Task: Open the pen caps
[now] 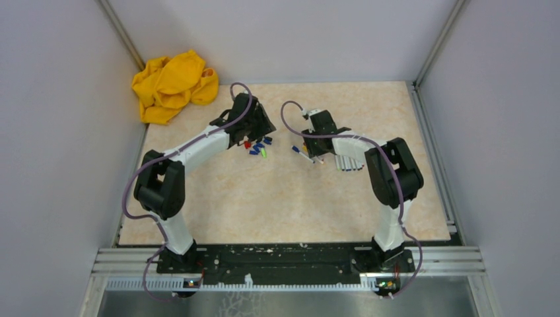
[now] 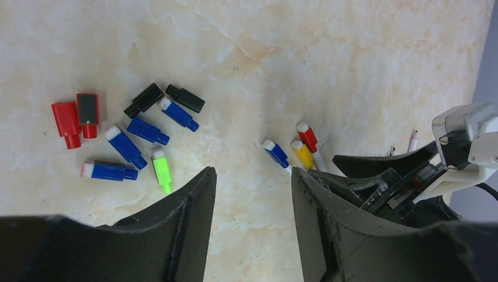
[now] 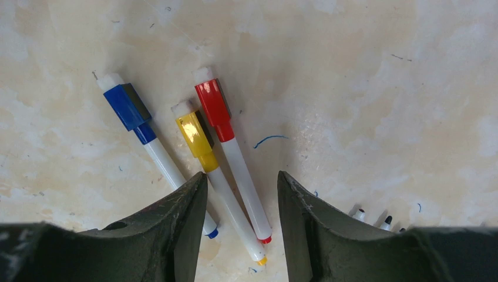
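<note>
Several loose pen caps (image 2: 125, 145) lie in a pile: red, black, blue and one green (image 2: 161, 169); the top view shows the pile (image 1: 257, 146) too. My left gripper (image 2: 252, 171) hovers open just behind the pile, nothing between its fingers. Three pens lie side by side with blue (image 3: 126, 107), yellow (image 3: 194, 134) and red (image 3: 214, 108) caps on. My right gripper (image 3: 242, 174) stands open over them, the yellow and red barrels running between its fingers. From above, the left gripper (image 1: 263, 129) and right gripper (image 1: 312, 140) sit close together mid-table.
A crumpled yellow cloth (image 1: 173, 84) lies at the back left corner. A row of uncapped white pens (image 1: 349, 163) lies under the right arm, their tips (image 3: 386, 222) showing beside the right finger. Grey walls close in the table on three sides.
</note>
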